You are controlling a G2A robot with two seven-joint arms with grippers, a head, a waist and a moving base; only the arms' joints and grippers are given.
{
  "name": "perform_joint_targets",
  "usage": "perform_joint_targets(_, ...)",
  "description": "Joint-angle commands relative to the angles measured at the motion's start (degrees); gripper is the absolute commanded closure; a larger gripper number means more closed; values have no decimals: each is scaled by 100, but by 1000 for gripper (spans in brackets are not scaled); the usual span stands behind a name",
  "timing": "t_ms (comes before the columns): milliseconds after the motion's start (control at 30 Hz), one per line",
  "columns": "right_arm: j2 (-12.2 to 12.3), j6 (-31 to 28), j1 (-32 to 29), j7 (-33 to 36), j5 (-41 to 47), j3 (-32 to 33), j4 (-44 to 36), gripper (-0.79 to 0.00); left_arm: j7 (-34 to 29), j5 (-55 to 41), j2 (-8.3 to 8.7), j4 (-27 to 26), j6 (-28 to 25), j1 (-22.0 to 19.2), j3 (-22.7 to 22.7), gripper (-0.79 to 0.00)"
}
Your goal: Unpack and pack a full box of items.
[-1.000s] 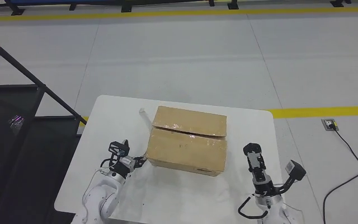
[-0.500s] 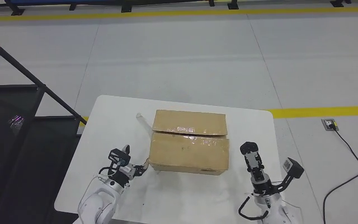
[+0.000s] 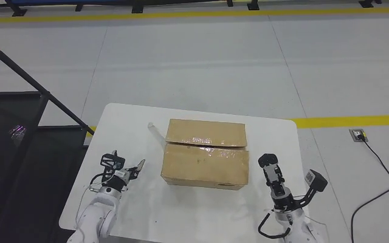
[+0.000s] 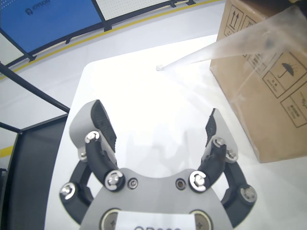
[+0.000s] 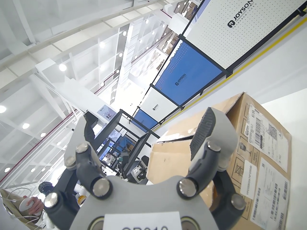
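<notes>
– Starting from your left: what is the left claw [image 4: 154, 107] doing?

– It sits low over the front left part of the white table [image 3: 121, 124], and it is released. You see both ribbed pads [image 4: 103, 120] spread wide with nothing between them. It faces the left side of the cardboard box [image 3: 205, 155] but stands apart from it.

– And the pale streak beyond it?

– That is a strip of clear tape [image 4: 215, 51]. Its wide end clings to the upper left edge of the box. The other end, twisted thin, reaches out over the table ahead of the claw. You cannot tell whether its tip touches the surface.

– Where is the box itself?

– It stands in the middle of the table. Its top flaps are down and meet along a seam that runs across the lid, with glossy tape on it. Printed handling marks show on its left side.

– And on your right?

– The right claw [image 5: 146, 114] is just beside the box's front right corner, tilted upward. It is released too, fingers apart and empty. Paper labels [image 5: 268, 175] cover the box side nearest it, and one flap at that top corner stands slightly raised.
</notes>
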Motion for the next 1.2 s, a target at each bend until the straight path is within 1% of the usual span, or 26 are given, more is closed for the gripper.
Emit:
perform_joint_targets(0,-5,-9,-3,-16,-6,2,-2,-785,18,-25,-30,425,-133,-385,177,-785)
perform_joint_targets(133,-11,26,-75,-44,-47,35,-37,-785,62,79,-112,1174,-130,-1090,555,-785)
perform_joint_targets(233,-8,39,-206,-106,-79,116,-98,-785,48,144,-203,1714,-128,-1617,910,-785)
perform_joint_targets(367,-5,68,-447,-205,-143,235,-239,-785,206,248,-340,2401,-29,-2219,1344,-785)
perform_joint_targets(467,-5,84,-629,-305,-163,325,-338,-785,390,227,-460,2855,102,-2578,1633,-785)
perform_joint_targets(600,-2,83,-812,-359,-197,436,-461,-785,715,52,-605,3301,363,-2885,1855,-785)
perform_joint_targets(733,-4,103,-853,-333,-169,485,-515,-785,1068,0,-661,3530,546,-2974,1899,-785)
perform_joint_targets(867,-11,137,-702,-204,-107,437,-453,-785,1311,-18,-640,3517,640,-2901,1792,-785)
perform_joint_targets(1033,-23,157,-375,39,28,327,-280,-785,1454,77,-555,3241,877,-2610,1554,-785)
perform_joint_targets(1167,-34,193,-99,247,108,214,-136,-785,1544,82,-463,2801,985,-2184,1277,-785)
